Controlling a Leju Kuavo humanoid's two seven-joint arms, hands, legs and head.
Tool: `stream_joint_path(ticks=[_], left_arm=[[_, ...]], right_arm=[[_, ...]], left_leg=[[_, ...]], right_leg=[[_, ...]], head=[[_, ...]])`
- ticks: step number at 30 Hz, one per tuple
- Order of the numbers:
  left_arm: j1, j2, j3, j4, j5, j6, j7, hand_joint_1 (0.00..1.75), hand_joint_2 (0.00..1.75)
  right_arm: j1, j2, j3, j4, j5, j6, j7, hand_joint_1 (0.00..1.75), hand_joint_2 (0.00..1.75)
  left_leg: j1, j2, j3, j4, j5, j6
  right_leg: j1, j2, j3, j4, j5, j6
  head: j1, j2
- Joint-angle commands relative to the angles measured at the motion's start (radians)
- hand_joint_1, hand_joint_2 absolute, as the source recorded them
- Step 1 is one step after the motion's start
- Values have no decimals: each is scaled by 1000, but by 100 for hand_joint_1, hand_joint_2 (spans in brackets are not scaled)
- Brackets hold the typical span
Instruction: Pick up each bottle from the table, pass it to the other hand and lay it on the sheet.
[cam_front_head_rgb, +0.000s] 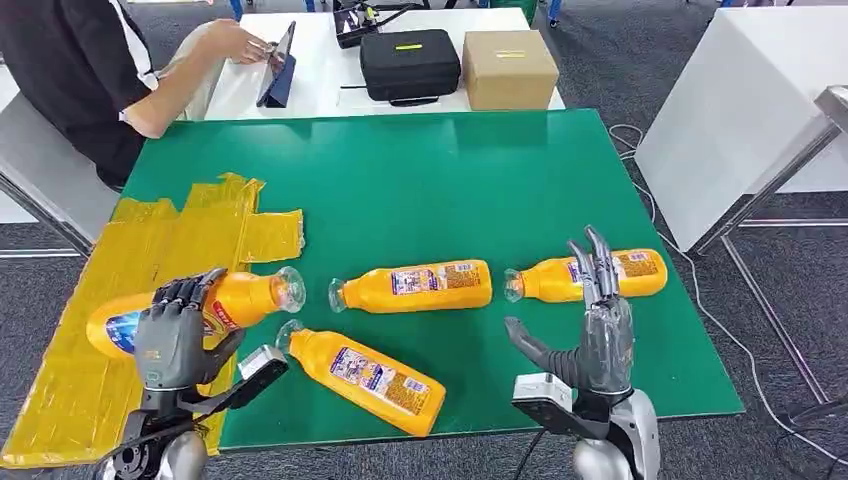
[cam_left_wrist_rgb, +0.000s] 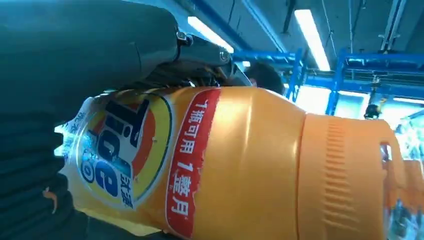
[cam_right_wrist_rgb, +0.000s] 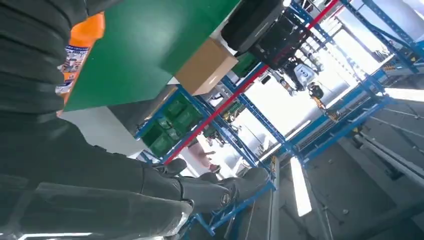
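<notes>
My left hand (cam_front_head_rgb: 178, 338) grips an orange detergent bottle (cam_front_head_rgb: 240, 300) lying sideways over the yellow sheet (cam_front_head_rgb: 90, 380) at the table's left; its neck points right. Up close in the left wrist view, the same bottle (cam_left_wrist_rgb: 235, 165) lies against my palm. Three more orange bottles lie on the green table (cam_front_head_rgb: 420, 180): one in the middle (cam_front_head_rgb: 415, 286), one near the front edge (cam_front_head_rgb: 370, 377), one at the right (cam_front_head_rgb: 640, 272). My right hand (cam_front_head_rgb: 590, 330) stands open, fingers up, in front of the right bottle, holding nothing. The right wrist view catches that bottle's label (cam_right_wrist_rgb: 80, 47).
A person (cam_front_head_rgb: 80, 70) sits at the far left, hand on a tablet (cam_front_head_rgb: 278, 68). A black case (cam_front_head_rgb: 408, 62) and a cardboard box (cam_front_head_rgb: 508, 68) stand on the white table beyond. Another white table (cam_front_head_rgb: 740, 110) is on the right.
</notes>
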Motion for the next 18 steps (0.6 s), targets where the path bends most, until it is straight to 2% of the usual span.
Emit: stream_joint_path(ticks=[1, 6, 18], left_arm=[[-106, 60, 35, 210, -198, -34, 120, 175, 175], [-149, 65, 37, 301, -221, -42, 144, 175, 175], [-151, 64, 36, 302, -220, -43, 145, 175, 175]], right_arm=[[-44, 25, -22, 36, -3, 27, -4, 0, 175], [-52, 41, -19, 35, 16, 38, -3, 0, 175], [-53, 41, -19, 34, 16, 39, -2, 0, 175]], left_leg=[[0, 1, 3, -1, 0, -2], [1, 1, 3, -1, 0, -3], [0, 0, 1, -1, 0, -2]], right_leg=[[0, 0, 3, -2, 0, -1], [1, 1, 3, -2, 0, -1], [0, 0, 2, -1, 0, -1]], head=[[0, 0], [0, 0], [0, 0]])
